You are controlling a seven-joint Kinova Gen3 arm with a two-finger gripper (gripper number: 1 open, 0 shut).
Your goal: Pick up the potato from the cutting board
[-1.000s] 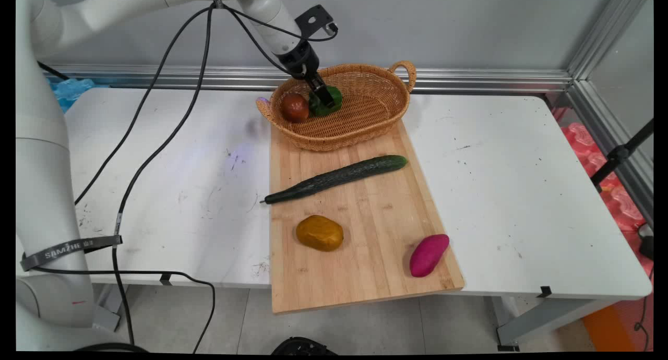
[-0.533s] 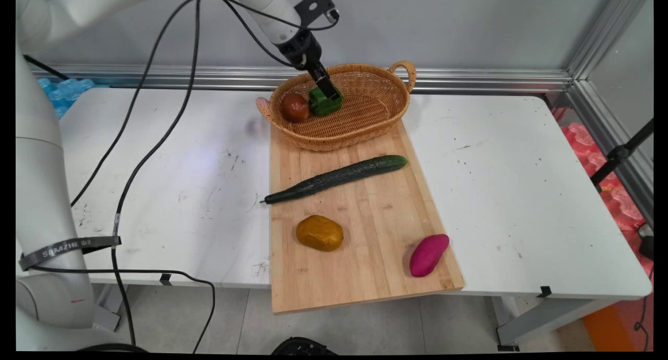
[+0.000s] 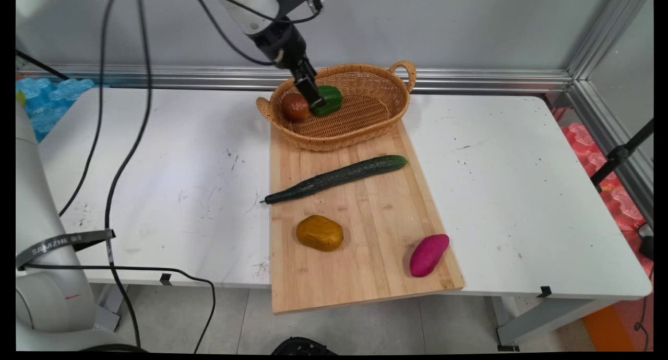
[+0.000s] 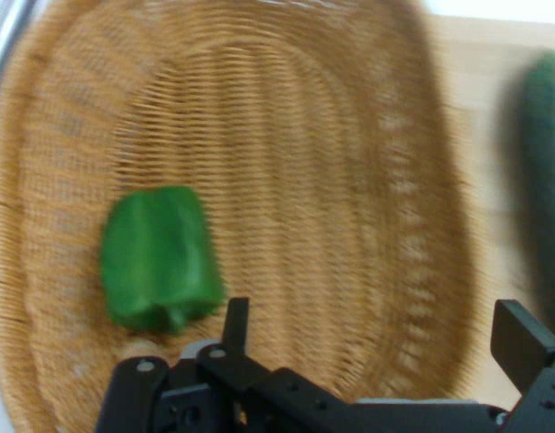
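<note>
Hand point(image 4: 376, 338) open, empty, above basket point(image 3: 376, 117); green pepper point(image 4: 158, 257) lying free just right of fingers point(image 4: 234, 327), beside tomato point(image 3: 295, 107).

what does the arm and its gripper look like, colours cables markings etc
The arm is made of glossy white rounded links, with a grey strap lettered in white around its lower part. Thin black cables hang from it in loops. It ends in a black two-finger gripper of angular metal linkage with flat, blocky fingers.

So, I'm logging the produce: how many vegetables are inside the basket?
2: a green pepper and a dark red tomato, side by side at the basket's left end. Nothing else shows inside.
</note>
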